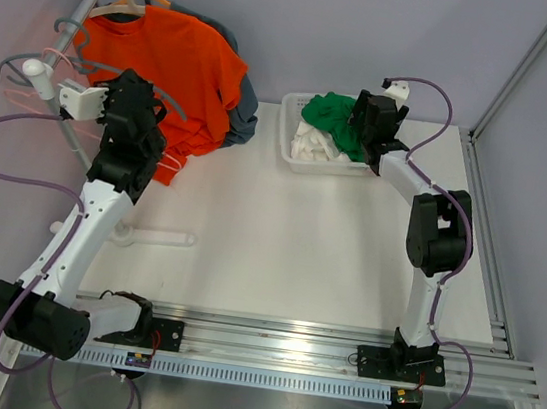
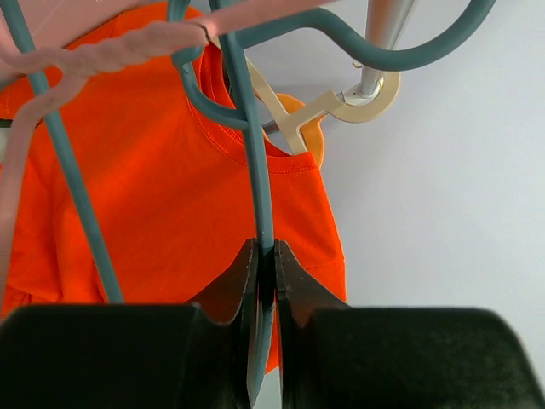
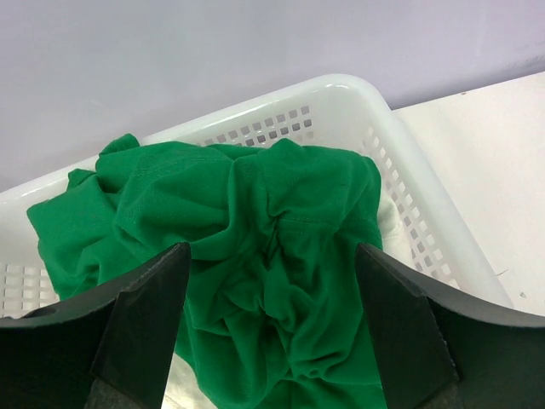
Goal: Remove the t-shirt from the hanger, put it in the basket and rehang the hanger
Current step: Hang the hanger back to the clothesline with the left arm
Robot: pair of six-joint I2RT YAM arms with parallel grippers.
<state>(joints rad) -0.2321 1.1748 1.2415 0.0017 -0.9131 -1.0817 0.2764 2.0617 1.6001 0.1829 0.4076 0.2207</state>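
You have nothing legible to read in these views. The orange t-shirt (image 1: 186, 62) shows you no print, label or number.

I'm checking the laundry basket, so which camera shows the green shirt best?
The right wrist view: the green shirt fills the frame, crumpled in the white basket, between the open fingers of the right gripper. The top view shows it small, partly hidden by that gripper. The left wrist view shows none of it.

White table (image 1: 279, 236), white mesh basket (image 1: 324, 167) at back
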